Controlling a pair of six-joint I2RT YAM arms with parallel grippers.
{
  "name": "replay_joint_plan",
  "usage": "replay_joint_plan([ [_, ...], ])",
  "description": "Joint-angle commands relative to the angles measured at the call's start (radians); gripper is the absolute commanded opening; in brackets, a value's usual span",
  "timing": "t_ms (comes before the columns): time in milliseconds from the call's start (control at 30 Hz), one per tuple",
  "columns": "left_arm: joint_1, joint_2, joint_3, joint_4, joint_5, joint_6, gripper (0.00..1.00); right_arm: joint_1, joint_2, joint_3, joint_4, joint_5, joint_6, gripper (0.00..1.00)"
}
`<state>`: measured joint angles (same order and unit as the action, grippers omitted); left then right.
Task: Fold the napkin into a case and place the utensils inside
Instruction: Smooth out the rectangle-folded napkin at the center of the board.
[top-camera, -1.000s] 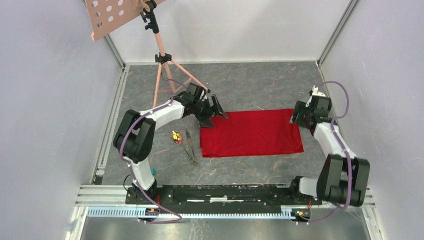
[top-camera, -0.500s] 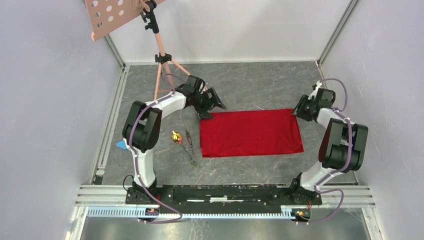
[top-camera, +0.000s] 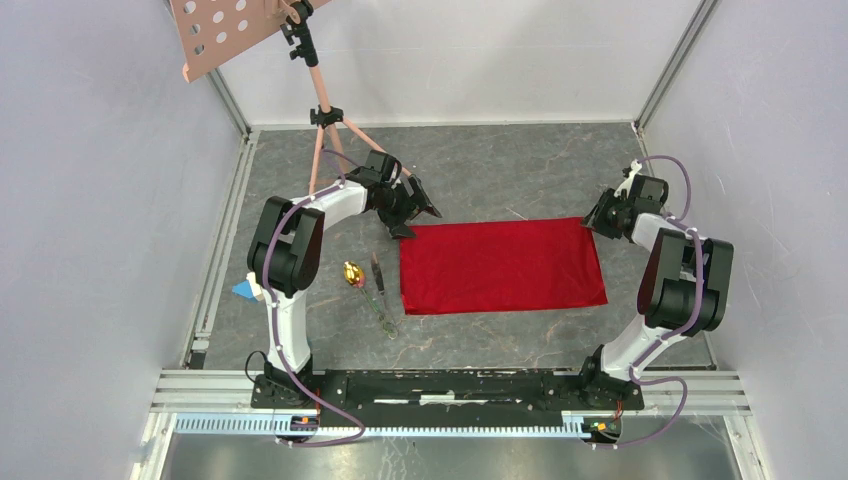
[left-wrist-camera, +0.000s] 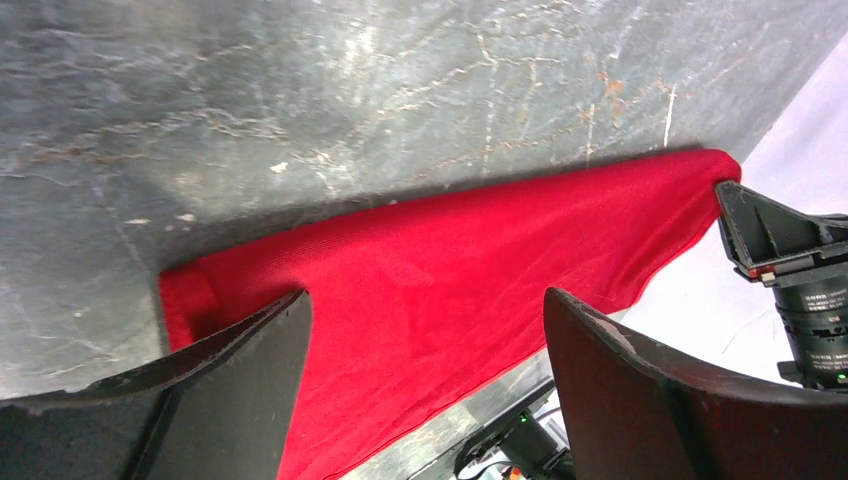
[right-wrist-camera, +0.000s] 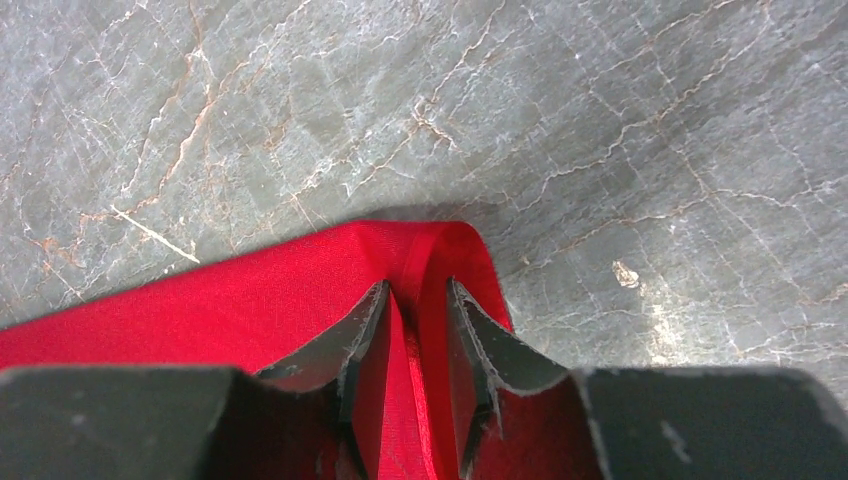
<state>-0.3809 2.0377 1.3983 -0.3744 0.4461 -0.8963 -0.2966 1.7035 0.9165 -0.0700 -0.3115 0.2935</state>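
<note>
The red napkin (top-camera: 500, 265) lies flat in a rectangle on the grey table. My left gripper (top-camera: 412, 212) is open and empty, just off the napkin's far left corner. In the left wrist view the napkin (left-wrist-camera: 440, 270) spreads below my wide-open gripper (left-wrist-camera: 425, 305). My right gripper (top-camera: 603, 222) is at the far right corner. In the right wrist view it (right-wrist-camera: 418, 292) is still part open around a fold of the napkin (right-wrist-camera: 300, 290). The utensils lie left of the napkin: a gold spoon (top-camera: 352, 273) and thin dark pieces (top-camera: 379, 292).
A pink tripod stand (top-camera: 322, 118) rises at the far left, close behind my left arm. A small blue piece (top-camera: 243, 290) lies by the left rail. Walls close in the table on three sides.
My left gripper has moved slightly farther out and lower near the napkin's far left corner, still open. My right arm's elbow has folded up, while its gripper stays at the far right corner.
</note>
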Motion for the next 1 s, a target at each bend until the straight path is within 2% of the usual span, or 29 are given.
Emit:
replay_joint_plan([
  [0,0.014,0.021,0.026,-0.021,-0.026,0.055,0.91,-0.002,0.032,0.051,0.055,0.014,0.004,0.32],
  [167,0.014,0.037,0.010,-0.021,-0.037,0.063,0.91,-0.002,0.077,0.082,0.063,0.001,0.019,0.35],
  [433,0.018,0.041,-0.003,-0.031,-0.075,0.076,0.91,-0.002,0.091,0.122,0.073,0.062,0.002,0.31],
  [733,0.018,0.044,-0.015,-0.029,-0.084,0.078,0.91,-0.001,0.131,0.155,0.042,0.097,-0.031,0.01],
  [967,0.018,0.049,-0.012,-0.028,-0.081,0.080,0.91,-0.002,0.135,0.174,0.034,0.138,-0.045,0.01],
])
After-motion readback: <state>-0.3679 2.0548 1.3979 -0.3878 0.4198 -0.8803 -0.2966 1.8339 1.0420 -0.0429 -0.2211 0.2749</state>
